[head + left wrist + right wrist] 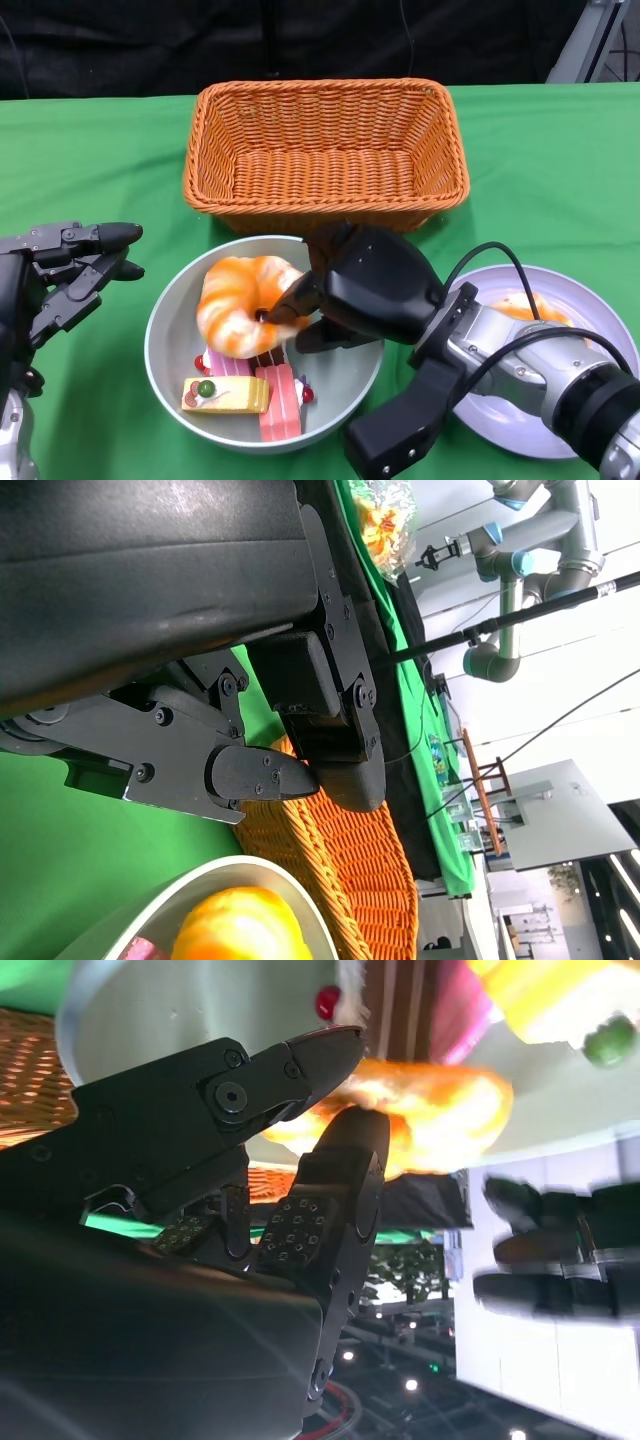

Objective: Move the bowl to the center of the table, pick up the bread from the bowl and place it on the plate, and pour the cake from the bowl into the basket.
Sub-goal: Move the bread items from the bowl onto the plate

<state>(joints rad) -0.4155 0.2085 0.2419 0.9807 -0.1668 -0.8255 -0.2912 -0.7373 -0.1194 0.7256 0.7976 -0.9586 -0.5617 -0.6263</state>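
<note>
The bread (243, 303) is in the bowl (170, 320), on top of the cake (250, 385), and it is pinched by the right robot hand (345, 290). The left robot hand (60, 270) is empty, fingers partly open, beside the bowl. The bread should be held tight, lifted straight up, and carried to the plate (590, 330) without the cake being bumped.

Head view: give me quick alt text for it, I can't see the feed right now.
The right hand pinches the orange bread ring inside the grey bowl, which also holds cake slices. An empty wicker basket sits behind the bowl, a plate to its right, and the left hand waits partly open at left.
</note>
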